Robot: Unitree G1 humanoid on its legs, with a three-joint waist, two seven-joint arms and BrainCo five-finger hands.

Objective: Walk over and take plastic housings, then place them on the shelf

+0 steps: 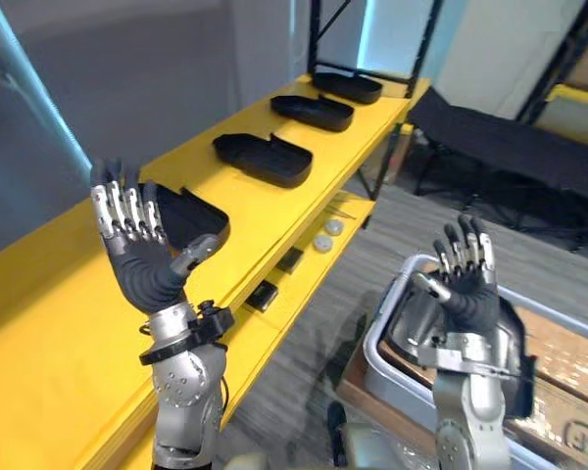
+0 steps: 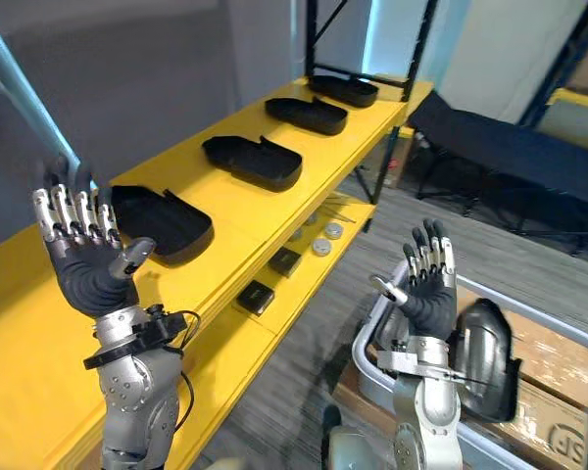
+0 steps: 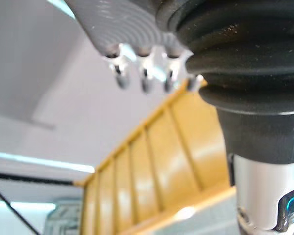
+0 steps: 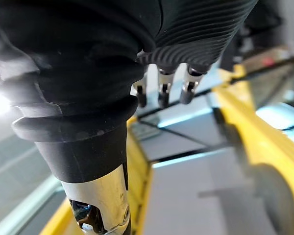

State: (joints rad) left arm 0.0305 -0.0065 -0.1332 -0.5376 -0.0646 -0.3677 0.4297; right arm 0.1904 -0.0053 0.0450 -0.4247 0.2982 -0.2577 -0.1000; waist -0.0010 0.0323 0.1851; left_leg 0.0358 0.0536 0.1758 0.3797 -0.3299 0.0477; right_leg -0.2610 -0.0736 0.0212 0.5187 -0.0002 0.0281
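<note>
Near left: left hand [image 1: 142, 259], raised, fingers straight and spread, holding nothing. Near right: right hand [image 1: 467, 289], raised, fingers straight, likewise empty. Behind right hand: grey plastic bin [image 1: 375, 328] containing dark moulded plastic housing [image 2: 485, 357]. On yellow shelf [image 1: 69, 323]: row of four black shallow plastic housings [image 1: 263, 159], nearest housing [image 1: 191, 220] just behind left hand, farthest housing [image 1: 348, 86] towards shelf's far end.

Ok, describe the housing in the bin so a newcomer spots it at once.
Right of the yellow shelf stands a grey bin. The black housing lies inside it, just past the right hand. The other four sit in a row on the shelf.
</note>
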